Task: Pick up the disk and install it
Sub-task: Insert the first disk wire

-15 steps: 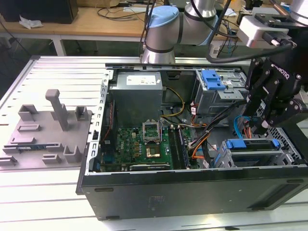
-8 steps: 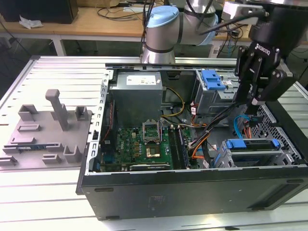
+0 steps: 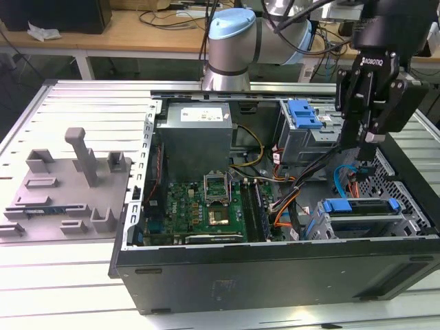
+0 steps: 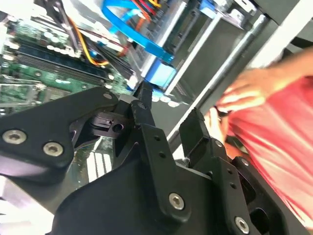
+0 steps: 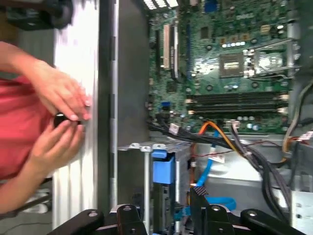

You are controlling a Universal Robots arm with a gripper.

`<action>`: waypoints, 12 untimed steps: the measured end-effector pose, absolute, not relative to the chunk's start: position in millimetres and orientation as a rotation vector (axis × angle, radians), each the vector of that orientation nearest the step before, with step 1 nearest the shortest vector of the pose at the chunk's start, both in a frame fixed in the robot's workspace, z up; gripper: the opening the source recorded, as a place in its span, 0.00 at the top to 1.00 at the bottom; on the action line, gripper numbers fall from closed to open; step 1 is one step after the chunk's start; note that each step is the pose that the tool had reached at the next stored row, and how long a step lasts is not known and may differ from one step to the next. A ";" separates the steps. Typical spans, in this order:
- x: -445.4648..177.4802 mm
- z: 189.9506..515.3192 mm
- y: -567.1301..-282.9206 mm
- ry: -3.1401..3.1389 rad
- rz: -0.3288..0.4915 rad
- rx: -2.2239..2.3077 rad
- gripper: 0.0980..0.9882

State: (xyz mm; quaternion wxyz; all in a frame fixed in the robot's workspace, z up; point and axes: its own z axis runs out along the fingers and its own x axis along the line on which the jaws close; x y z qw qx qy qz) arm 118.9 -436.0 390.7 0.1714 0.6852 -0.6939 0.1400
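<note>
The disk (image 3: 359, 207), a silver drive in a bright blue carrier, stands on edge in the drive cage at the case's front corner on the exterior view's right. Its blue end also shows in the first wrist view (image 5: 163, 169) and in the second wrist view (image 4: 161, 76). My black gripper (image 3: 363, 141) hangs above that cage, apart from the disk. In both wrist views its fingers stand open (image 4: 168, 105) (image 5: 165, 205) with nothing between them.
The open computer case (image 3: 275, 265) holds a green motherboard (image 3: 206, 206), a grey power supply (image 3: 196, 134), orange and blue cables (image 3: 344, 182) and a rear cage with a blue latch (image 3: 304, 113). A grey fixture plate (image 3: 69, 189) lies on the exterior view's left. A person's hands (image 5: 61, 112) hold something small beside the case.
</note>
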 end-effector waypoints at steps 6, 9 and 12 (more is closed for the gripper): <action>121.0 390.1 -431.0 -1.934 0.453 1.907 0.55; 136.4 389.8 -430.4 -1.934 0.453 1.907 0.55; 145.0 387.8 -429.1 -1.934 0.453 1.908 0.55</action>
